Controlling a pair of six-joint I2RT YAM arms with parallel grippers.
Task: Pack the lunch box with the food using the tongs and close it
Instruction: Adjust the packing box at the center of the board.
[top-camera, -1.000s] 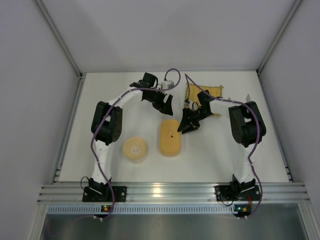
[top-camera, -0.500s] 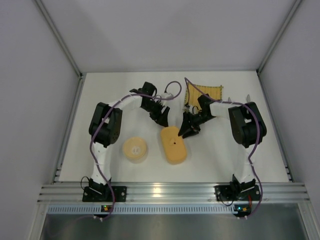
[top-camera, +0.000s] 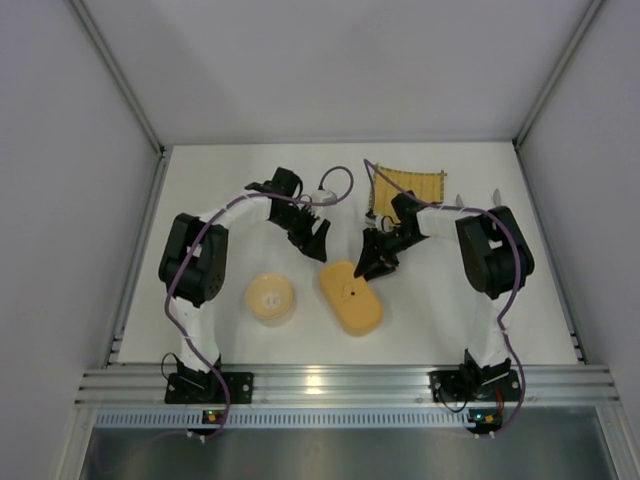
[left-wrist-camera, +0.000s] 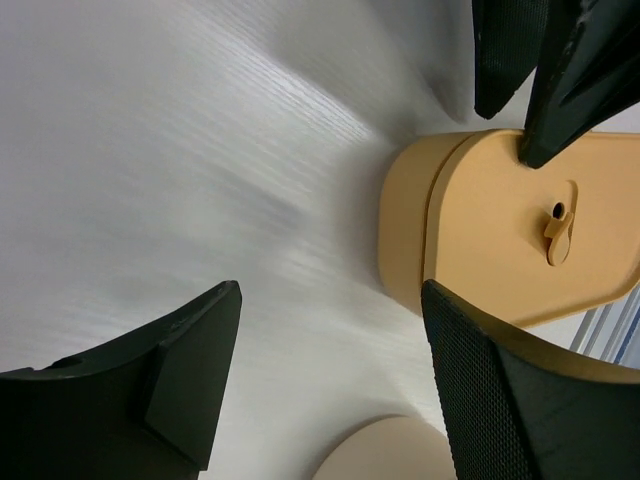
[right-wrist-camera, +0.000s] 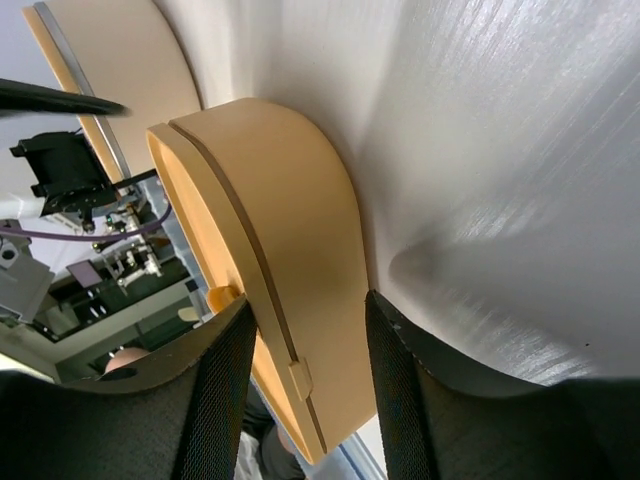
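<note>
Lunch box (top-camera: 351, 297), closed, had slid nearer and skewed. Right fingers (right-wrist-camera: 225, 390) straddled its far end, grip unclear. Left fingers (left-wrist-camera: 190, 370) open, empty. Packing seemingly finished.

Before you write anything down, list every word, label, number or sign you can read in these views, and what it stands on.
None can be read.
The lunch box lid carries only a small keyhole-shaped tab, no writing.
Faint marks on the round tan tub: too small to read.
</note>
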